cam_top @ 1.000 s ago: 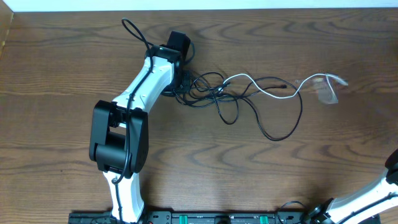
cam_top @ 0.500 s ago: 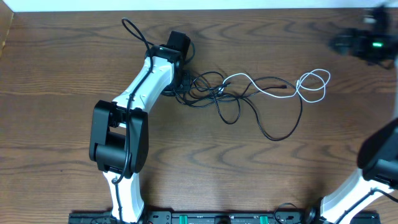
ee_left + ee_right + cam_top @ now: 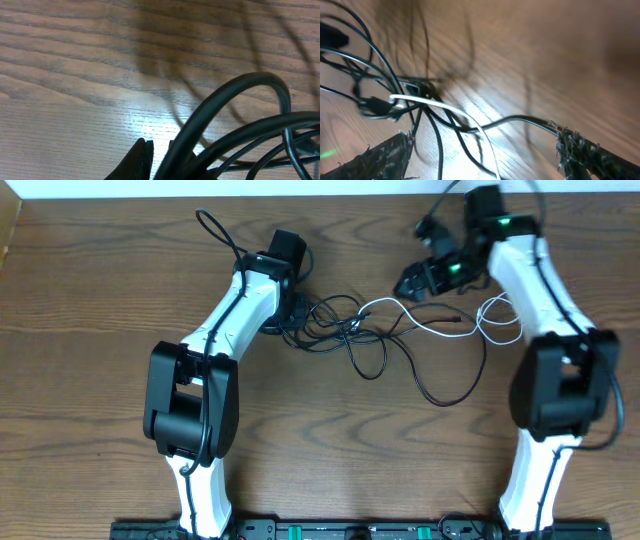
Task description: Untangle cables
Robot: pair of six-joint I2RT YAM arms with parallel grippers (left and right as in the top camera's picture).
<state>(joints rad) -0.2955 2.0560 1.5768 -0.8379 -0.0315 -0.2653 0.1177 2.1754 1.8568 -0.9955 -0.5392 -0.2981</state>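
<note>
Several thin black cables (image 3: 335, 322) lie tangled in the middle of the table, with a white cable (image 3: 430, 325) running right from the knot to a loop. One black cable hangs in a loop (image 3: 455, 390) toward the front. My left gripper (image 3: 290, 315) sits at the left end of the tangle, mostly hidden under its wrist. In the left wrist view its fingers (image 3: 157, 159) are nearly together with a black cable (image 3: 225, 100) rising from them. My right gripper (image 3: 412, 283) hovers open just behind the cables. In the right wrist view its fingers (image 3: 485, 155) straddle the white cable (image 3: 440, 106) and black cables (image 3: 435, 140).
The brown wooden table (image 3: 100, 300) ends at a white strip along the back (image 3: 120, 188). A thick black arm wire (image 3: 215, 230) loops behind the left wrist. The arm bases stand at the front edge (image 3: 350, 530).
My right arm has swung in from the right and now hovers over the cables right of the knot. The white cable's right end has curled into a loop. The left arm has not moved.
</note>
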